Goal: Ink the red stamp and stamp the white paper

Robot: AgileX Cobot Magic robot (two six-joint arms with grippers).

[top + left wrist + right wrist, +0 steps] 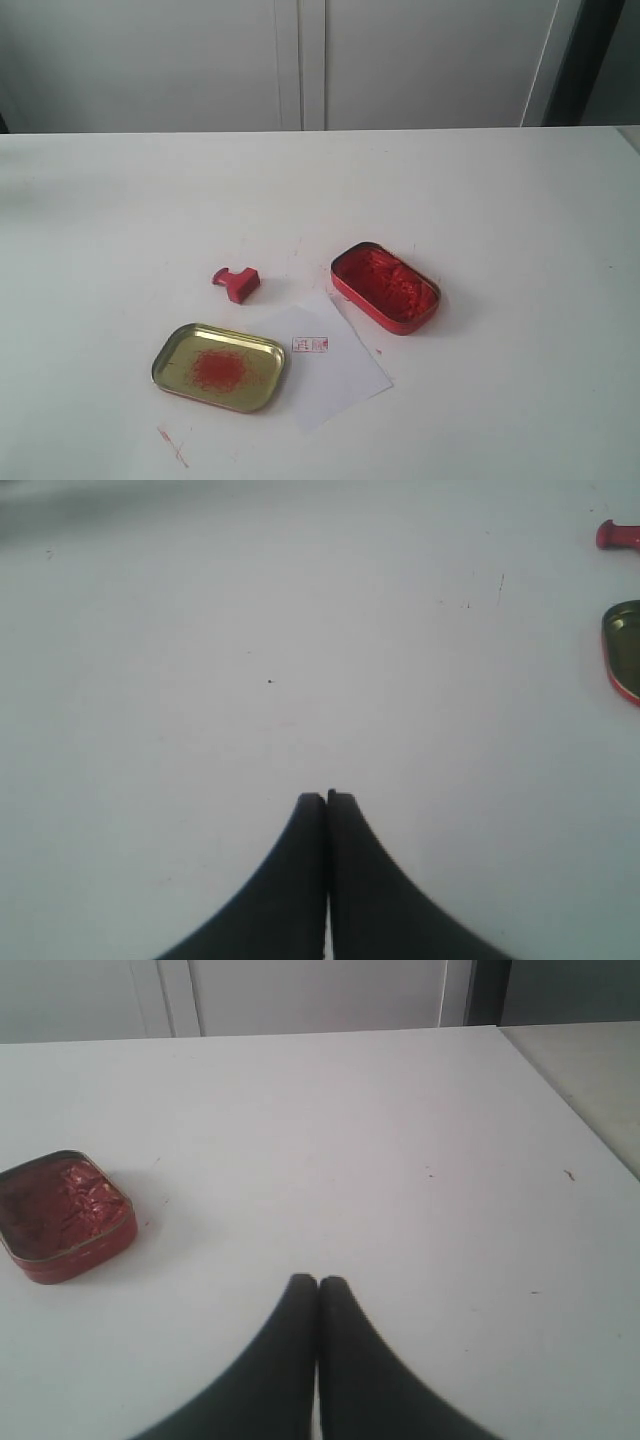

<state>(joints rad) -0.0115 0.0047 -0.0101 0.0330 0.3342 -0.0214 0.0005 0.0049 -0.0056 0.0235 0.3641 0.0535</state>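
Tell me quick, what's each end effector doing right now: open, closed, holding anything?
Left end effector: closed, holding nothing.
Right end effector: closed, holding nothing.

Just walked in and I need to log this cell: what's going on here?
Nothing is being handled right now. The left end effector and right end effector are both shut and empty over bare table. The red stamp lies loose between the gold lid and the open red ink tin. The white paper already carries a red imprint.
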